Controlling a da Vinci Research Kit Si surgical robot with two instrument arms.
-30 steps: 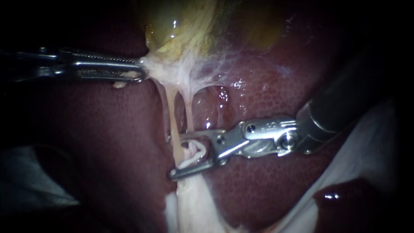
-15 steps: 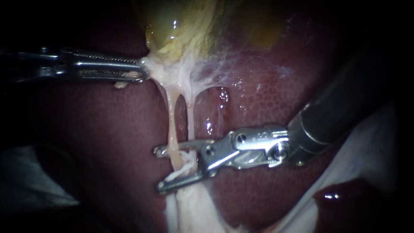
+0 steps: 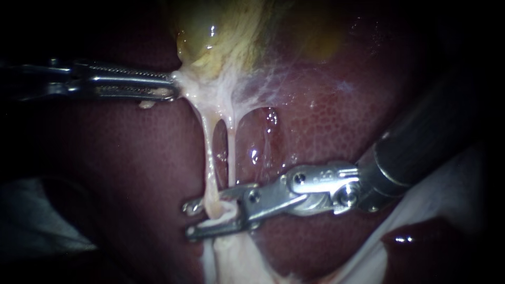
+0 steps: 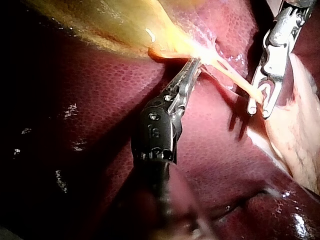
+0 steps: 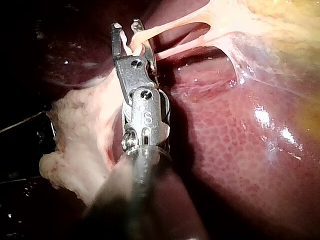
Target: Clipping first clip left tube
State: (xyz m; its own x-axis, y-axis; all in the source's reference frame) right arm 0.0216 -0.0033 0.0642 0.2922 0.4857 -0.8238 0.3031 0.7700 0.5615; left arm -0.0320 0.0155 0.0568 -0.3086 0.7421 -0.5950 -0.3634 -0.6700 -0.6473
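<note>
Left tube point(image 3: 210, 158), pale stringy strand, sits pinched between my steel right instrument's point(image 3: 188, 220) jaws, my left instrument's point(image 3: 172, 85) jaws clamping the yellow gallbladder's point(image 3: 221, 37) neck, so next I'd squeeze fully home.

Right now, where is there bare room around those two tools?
Bare liver lies below the left instrument, beside the left tube, and again between gallbladder and right instrument. Crowded at the left tube, which the right instrument grips.
</note>
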